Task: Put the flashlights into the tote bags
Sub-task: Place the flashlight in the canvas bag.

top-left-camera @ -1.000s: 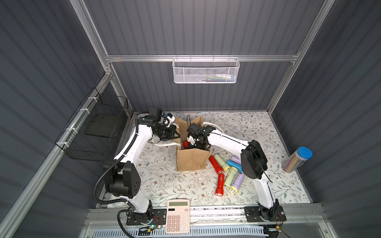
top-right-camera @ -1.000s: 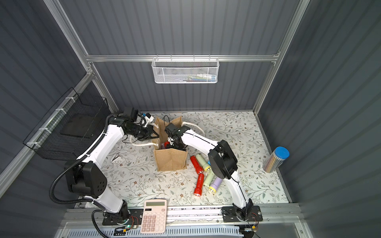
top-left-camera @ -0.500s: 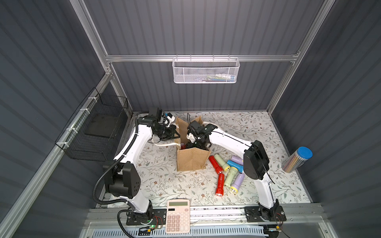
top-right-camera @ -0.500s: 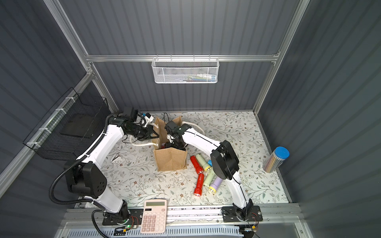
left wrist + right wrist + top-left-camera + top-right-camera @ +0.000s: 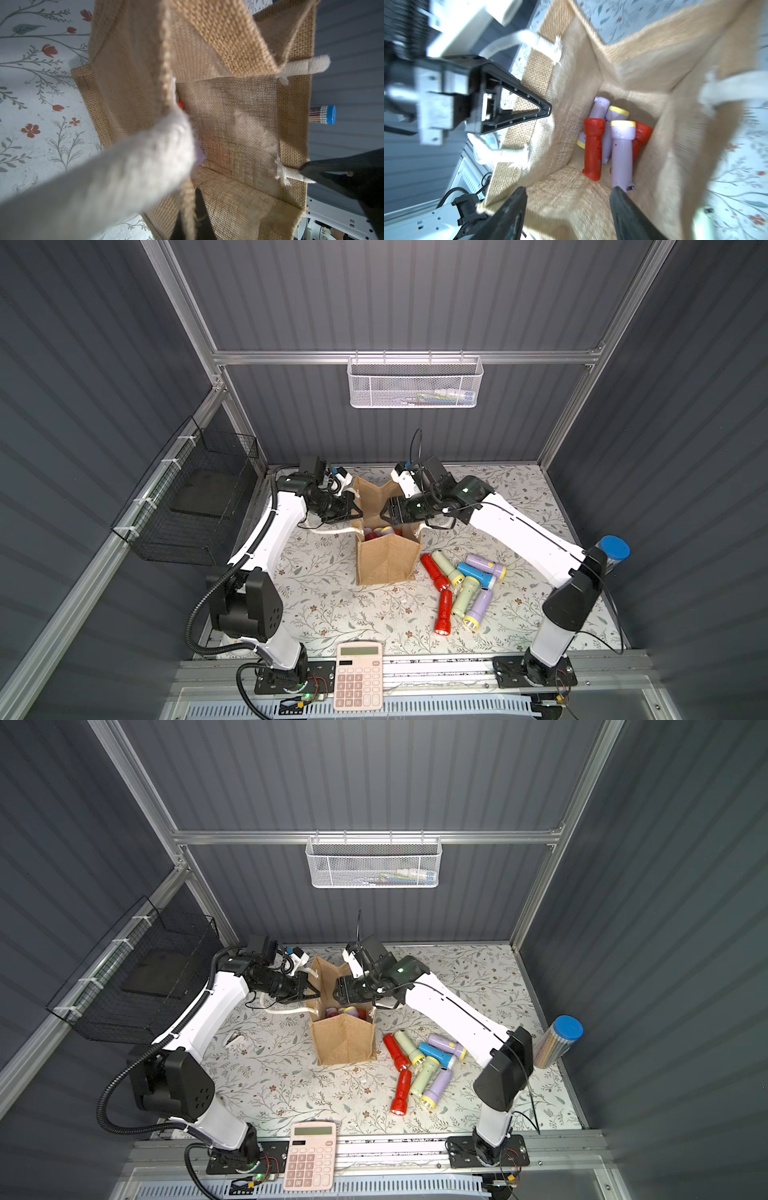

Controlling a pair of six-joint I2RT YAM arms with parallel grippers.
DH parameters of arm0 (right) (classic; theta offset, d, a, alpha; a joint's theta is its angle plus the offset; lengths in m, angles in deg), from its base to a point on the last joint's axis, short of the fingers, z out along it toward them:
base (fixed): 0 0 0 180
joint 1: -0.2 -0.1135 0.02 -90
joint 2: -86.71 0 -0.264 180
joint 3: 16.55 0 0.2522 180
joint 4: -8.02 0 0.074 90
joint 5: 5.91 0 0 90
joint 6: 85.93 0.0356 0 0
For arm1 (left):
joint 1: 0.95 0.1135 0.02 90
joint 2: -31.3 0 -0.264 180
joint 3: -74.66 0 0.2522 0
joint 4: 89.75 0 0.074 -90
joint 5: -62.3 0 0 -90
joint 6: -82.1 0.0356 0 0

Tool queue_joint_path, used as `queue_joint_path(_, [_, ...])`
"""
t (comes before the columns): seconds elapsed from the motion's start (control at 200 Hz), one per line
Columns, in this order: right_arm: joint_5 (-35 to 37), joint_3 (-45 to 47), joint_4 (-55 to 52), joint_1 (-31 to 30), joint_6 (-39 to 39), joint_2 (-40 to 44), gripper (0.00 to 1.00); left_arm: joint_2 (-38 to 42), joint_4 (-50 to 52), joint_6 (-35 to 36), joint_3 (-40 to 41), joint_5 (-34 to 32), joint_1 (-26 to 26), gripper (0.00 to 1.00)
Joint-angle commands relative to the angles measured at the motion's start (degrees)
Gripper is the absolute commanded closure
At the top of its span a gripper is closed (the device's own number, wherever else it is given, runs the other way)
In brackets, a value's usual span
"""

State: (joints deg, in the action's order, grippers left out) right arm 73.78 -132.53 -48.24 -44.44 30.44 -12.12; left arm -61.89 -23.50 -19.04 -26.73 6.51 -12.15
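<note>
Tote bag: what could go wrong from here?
The left gripper pinches the rim of the tote bag; a slip may let that wall fold inward.
The open right gripper hangs at the mouth near a rope handle and might snag it.
The flashlights on the table lie touching; lifting one could roll others.

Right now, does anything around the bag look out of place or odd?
The tote bag looks misshapen: its near wall is creased down the middle, and the left tool pinches its rim. The white rope handles stick out from the rim. Nothing looks spilled or broken.
</note>
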Motion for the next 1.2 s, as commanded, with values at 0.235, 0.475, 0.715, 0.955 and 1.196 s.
queue_joint_path(0.235, [10.42,16.29,6.59,5.51,7.78,17.7,0.31,2.92,-1.07,0.81,-0.43,0.79,-0.02,1.0])
queue_joint_path(0.475, [14.12,30.57,0.05,13.91,21.54,29.26,0.31,2.97,-1.34,0.59,-0.57,1.12,0.04,1.0])
queue_joint_path(0.715, [10.62,44.92,2.68,21.88,33.75,34.32,0.3,2.72,-1.51,0.4,-0.43,1.64,0.04,1.0])
queue_joint_path(0.955, [5.57,54.1,8.12,28.36,43.93,32.68,0.33,2.75,-1.34,0.75,-0.17,1.39,0.04,1.0])
queue_joint_path(1.196, [3.83,55.85,9.95,30.41,48.67,25.85,0.36,2.15,-1.07,0.9,-0.01,1.24,0.02,1.0])
